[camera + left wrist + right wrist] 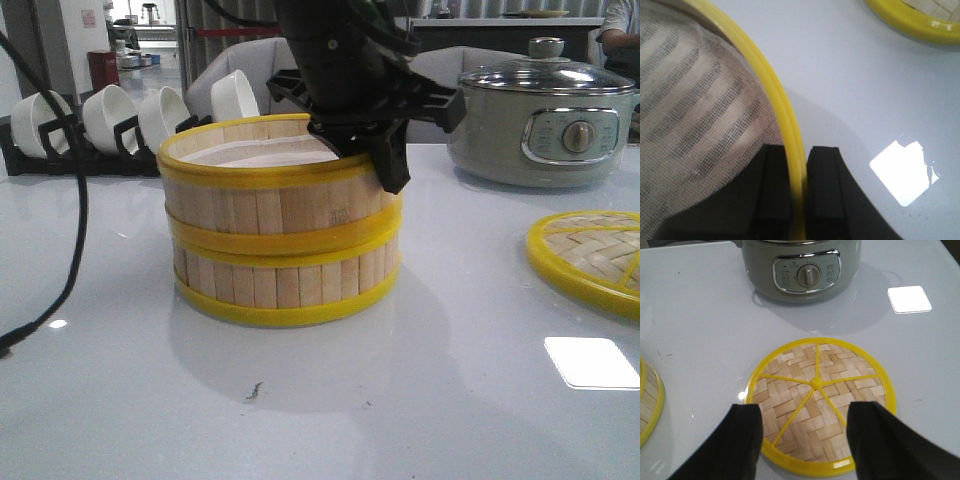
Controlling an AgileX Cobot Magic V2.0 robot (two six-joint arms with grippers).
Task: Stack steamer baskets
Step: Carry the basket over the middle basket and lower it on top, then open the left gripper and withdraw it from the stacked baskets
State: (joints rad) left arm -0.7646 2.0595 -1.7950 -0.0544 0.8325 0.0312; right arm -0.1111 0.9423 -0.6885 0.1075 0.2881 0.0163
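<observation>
Two steamer baskets stand stacked in the middle of the table: the upper basket [270, 200] sits on the lower basket [285, 285], with a pale liner showing inside. My left gripper [385, 165] comes down from above and is shut on the upper basket's yellow top rim at its right side. In the left wrist view the rim [775, 95] runs between the two black fingers of the gripper [799, 150], one inside over the mesh liner [695, 100], one outside. My right gripper [805, 412] is open and empty, hovering over the woven lid [815, 370].
The flat woven lid [590, 260] lies at the right. A grey electric pot [545, 120] stands behind it. A rack of white bowls [100, 120] is at the back left. A black cable [75, 200] hangs at the left.
</observation>
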